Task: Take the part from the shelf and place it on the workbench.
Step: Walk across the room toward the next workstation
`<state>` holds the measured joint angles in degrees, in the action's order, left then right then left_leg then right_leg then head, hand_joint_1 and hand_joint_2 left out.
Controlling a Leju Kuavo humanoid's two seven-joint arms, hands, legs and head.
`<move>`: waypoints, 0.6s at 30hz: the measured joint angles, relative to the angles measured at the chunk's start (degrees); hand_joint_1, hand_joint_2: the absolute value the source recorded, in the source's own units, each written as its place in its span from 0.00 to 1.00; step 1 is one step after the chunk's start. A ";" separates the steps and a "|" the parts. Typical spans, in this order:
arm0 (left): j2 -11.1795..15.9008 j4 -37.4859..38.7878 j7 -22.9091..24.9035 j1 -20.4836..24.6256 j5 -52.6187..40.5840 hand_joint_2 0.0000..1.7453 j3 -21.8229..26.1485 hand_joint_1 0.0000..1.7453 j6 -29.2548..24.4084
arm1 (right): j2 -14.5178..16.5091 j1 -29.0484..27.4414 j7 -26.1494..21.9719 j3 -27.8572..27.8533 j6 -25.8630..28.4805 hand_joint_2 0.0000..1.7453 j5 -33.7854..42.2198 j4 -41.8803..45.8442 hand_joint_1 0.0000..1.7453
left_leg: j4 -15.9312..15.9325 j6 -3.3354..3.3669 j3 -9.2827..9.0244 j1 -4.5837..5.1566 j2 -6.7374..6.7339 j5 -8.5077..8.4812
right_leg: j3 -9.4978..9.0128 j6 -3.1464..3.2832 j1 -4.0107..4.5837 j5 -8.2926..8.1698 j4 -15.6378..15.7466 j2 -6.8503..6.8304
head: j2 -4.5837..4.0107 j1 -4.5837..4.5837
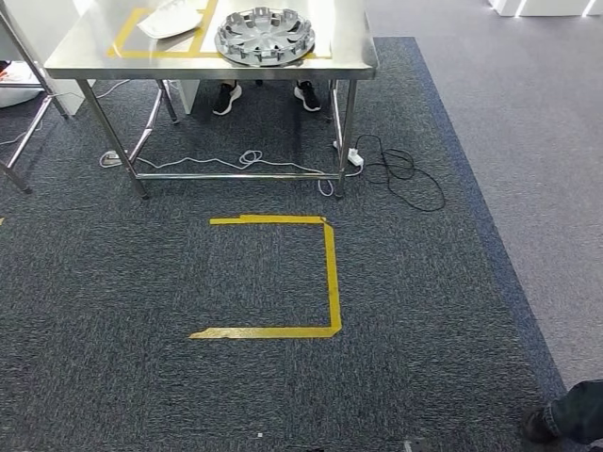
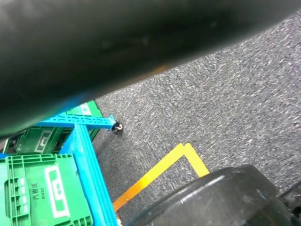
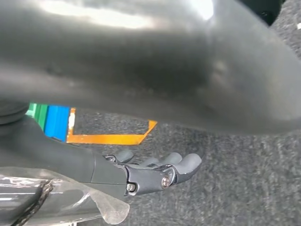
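The head view looks forward and down from high on the robot, far from the steel workbench [image 1: 213, 58] at the top edge and above the yellow tape outline [image 1: 285, 278] on the dark carpet [image 1: 106, 311]. The left wrist view looks down at the same carpet from close, past a blue trolley frame [image 2: 89, 155] with green crates [image 2: 39, 193]. The right wrist view sits just behind the right hand [image 3: 156, 172], also facing the carpet. All three views share carpet with yellow tape.
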<state>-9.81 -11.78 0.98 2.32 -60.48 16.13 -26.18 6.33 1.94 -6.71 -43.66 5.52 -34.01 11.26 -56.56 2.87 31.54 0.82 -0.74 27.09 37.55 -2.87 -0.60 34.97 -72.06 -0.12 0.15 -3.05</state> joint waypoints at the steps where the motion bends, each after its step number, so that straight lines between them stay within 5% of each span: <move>1: -0.01 0.00 0.00 0.00 0.00 0.00 0.01 0.00 0.00 | -0.01 -0.03 -0.01 -0.02 0.01 0.00 -0.02 0.01 0.00 | -0.09 -0.06 0.10 0.00 0.01 -0.06 | -1.86 0.06 0.00 -1.46 3.00 -0.01 | 0.00 -0.02; 3: -0.08 0.00 0.01 0.03 -0.02 0.00 0.07 0.00 0.03 | -0.05 0.13 -0.01 -0.14 -0.01 0.00 0.04 0.03 0.00 | -0.37 -0.29 0.22 0.12 0.00 -0.14 | -6.14 0.46 0.09 -3.57 10.43 -0.05 | 0.00 -0.02; 5: -0.15 0.00 0.11 0.13 -0.04 0.00 0.20 0.00 0.12 | -0.08 0.36 -0.02 -0.45 -0.09 0.00 0.41 0.04 0.00 | -0.64 -0.75 0.43 0.30 -0.02 -0.26 | -8.51 1.19 0.23 -4.27 15.07 -0.05 | 0.00 0.04; 9: -0.14 0.00 0.86 0.15 -0.11 0.00 0.54 0.00 0.40 | -0.08 0.23 0.00 -1.33 -0.45 0.00 1.38 0.05 0.00 | -0.80 -0.19 0.68 0.37 0.02 -0.14 | -8.51 1.65 0.37 -4.39 15.59 -0.16 | 0.00 0.10; 18: -0.07 0.00 1.17 0.10 -0.11 0.00 0.90 0.00 0.46 | -0.08 0.32 0.00 -2.32 -0.81 0.00 1.60 0.05 0.00 | -0.59 -1.05 0.66 0.17 0.06 -0.79 | -8.43 1.89 0.55 -4.50 15.46 -0.20 | 0.00 0.09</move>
<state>-9.88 -11.78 2.16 2.42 -60.59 17.03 -25.73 6.25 2.26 -6.71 -45.98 4.71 -32.41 11.32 -57.15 1.82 32.20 1.00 -0.68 26.30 29.12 -0.98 -0.04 30.47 -56.61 -0.32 0.15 -2.97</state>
